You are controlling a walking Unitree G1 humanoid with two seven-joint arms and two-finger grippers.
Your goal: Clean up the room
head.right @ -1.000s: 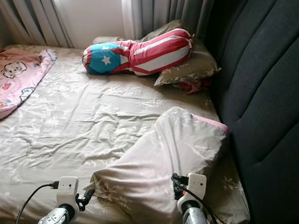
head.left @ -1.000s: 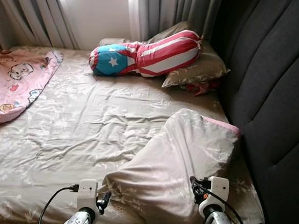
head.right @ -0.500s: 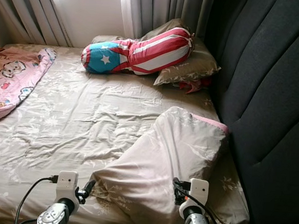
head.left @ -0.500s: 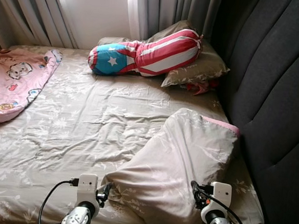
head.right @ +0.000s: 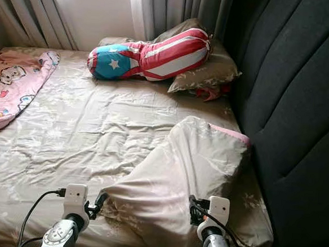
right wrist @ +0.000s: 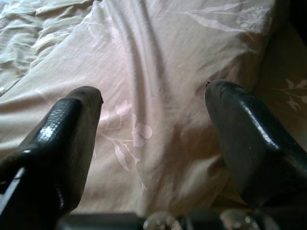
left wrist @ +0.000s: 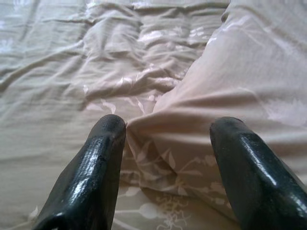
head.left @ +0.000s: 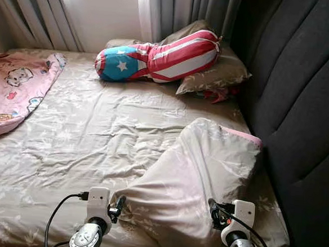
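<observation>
Bed (head.left: 96, 135) under a beige floral sheet, creased all over; dark padded headboard (head.left: 301, 99) along the right side; grey curtains (head.left: 178, 8) at the far end, bright window between them.

Pillows counted: three. One beige floral pillow (head.left: 194, 182) near right, lying askew on the sheet, pink edge showing at its far right corner by the headboard; one beige pillow (head.left: 216, 76) far right against the headboard; one more, partly hidden, behind the bolster at the far end. One bolster (head.left: 157, 61), red-and-white stripes with a blue starred end, lying across the far pillows. One pink cartoon-print blanket (head.left: 14, 90) at the far left edge. One small red item (head.left: 217, 95) tucked just under the far right pillow; cannot tell what it is.

Grippers: two, both low at the near edge. Left gripper (left wrist: 168, 143) at the near left corner of the near pillow, fingers (left wrist: 100, 163) spread wide with the corner lying between them, holding nothing. Right gripper (right wrist: 153, 124) at the pillow's near right side, fingers (right wrist: 244, 139) spread wide over the fabric, nothing clamped.
</observation>
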